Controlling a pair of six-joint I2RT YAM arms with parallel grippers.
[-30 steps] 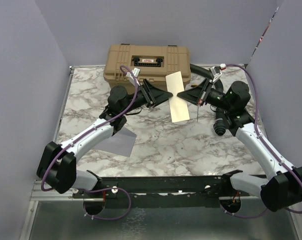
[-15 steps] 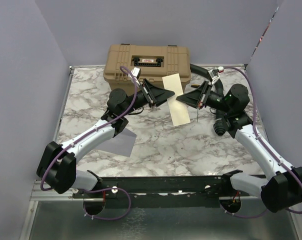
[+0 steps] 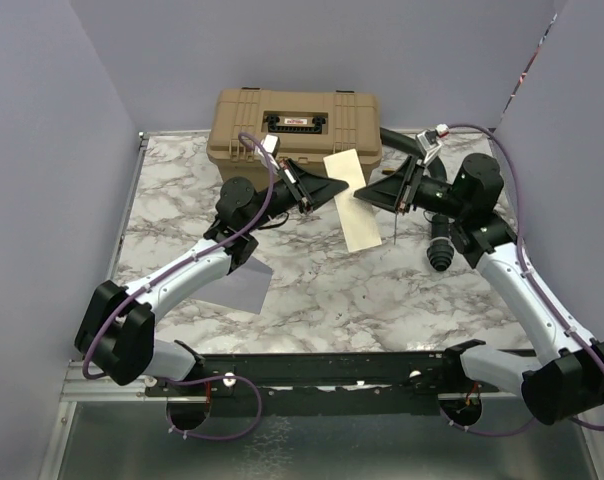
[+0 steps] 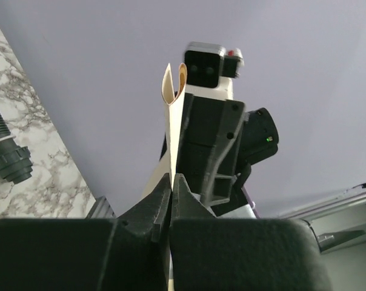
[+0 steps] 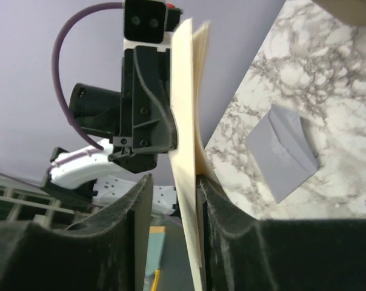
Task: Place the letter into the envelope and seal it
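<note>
We see the letter (image 3: 350, 200), a cream-tan sheet folded in 2, its leaves parting at one end. It hangs tilted in the air just in front of the right half of the tan case (image 3: 294, 125). The grey-lavender envelope (image 3: 247, 287) lies flat, well in front of the case's left half.

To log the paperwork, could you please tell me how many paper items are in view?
2. The letter is pinched by the left gripper above the table; the envelope lies flat on the table, partly hidden by the left arm. Another could be hidden under the arms.
</note>
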